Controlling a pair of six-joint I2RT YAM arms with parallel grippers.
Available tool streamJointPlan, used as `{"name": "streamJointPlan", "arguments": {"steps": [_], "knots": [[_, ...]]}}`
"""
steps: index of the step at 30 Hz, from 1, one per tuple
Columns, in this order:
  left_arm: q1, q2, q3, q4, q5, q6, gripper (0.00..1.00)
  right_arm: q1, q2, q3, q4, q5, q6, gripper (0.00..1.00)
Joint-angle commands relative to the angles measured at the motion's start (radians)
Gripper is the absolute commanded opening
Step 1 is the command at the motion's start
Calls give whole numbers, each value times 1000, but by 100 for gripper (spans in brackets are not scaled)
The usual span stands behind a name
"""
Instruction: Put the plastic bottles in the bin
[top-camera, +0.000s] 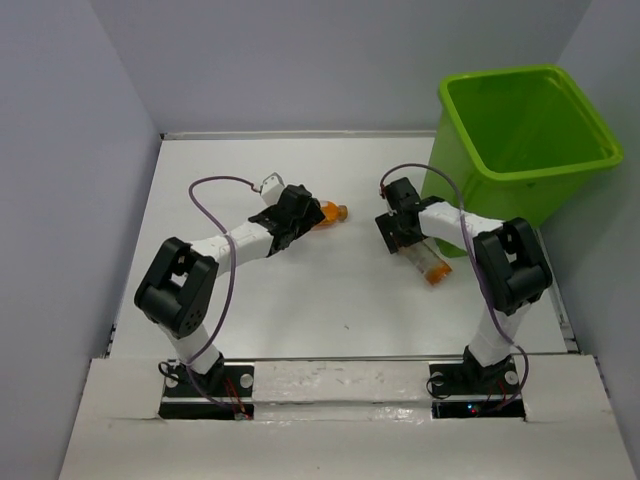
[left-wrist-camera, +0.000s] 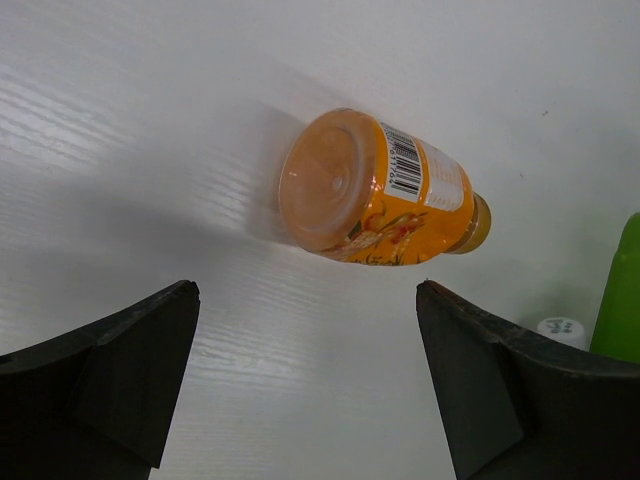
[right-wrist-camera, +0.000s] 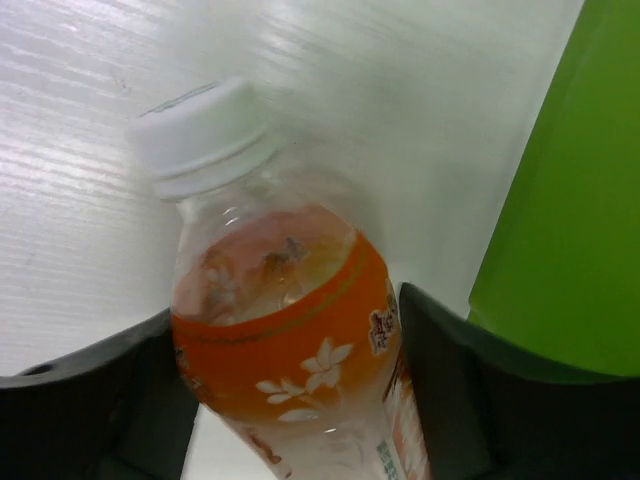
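Note:
Two plastic bottles lie on the white table. An orange bottle (top-camera: 330, 212) (left-wrist-camera: 375, 190) rests on its side just beyond my left gripper (top-camera: 303, 216) (left-wrist-camera: 305, 290), which is open with bare table between its fingers. A clear bottle with an orange label and white cap (top-camera: 431, 264) (right-wrist-camera: 280, 300) sits between the fingers of my right gripper (top-camera: 402, 232) (right-wrist-camera: 285, 325); both fingers press its sides. The lime-green bin (top-camera: 500, 200) (right-wrist-camera: 570, 200) stands at the back right, close beside the right gripper. Its inside looks empty.
Grey walls enclose the table on the left, back and right. In the left wrist view the bin's edge (left-wrist-camera: 622, 290) and the other bottle's white cap (left-wrist-camera: 560, 328) show at the far right.

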Motion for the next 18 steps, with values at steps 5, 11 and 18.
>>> {"name": "streamJointPlan", "arguments": {"steps": [5,11,18], "knots": [[31,98,96,49,60,-10,99,92,-149,-86,95,-92,127,40],[33,83,65,128,68,-1,99,198,-503,-45,35,-126,155,28],[31,54,36,220,105,45,99,221,-709,223,6,-201,106,25]]}}
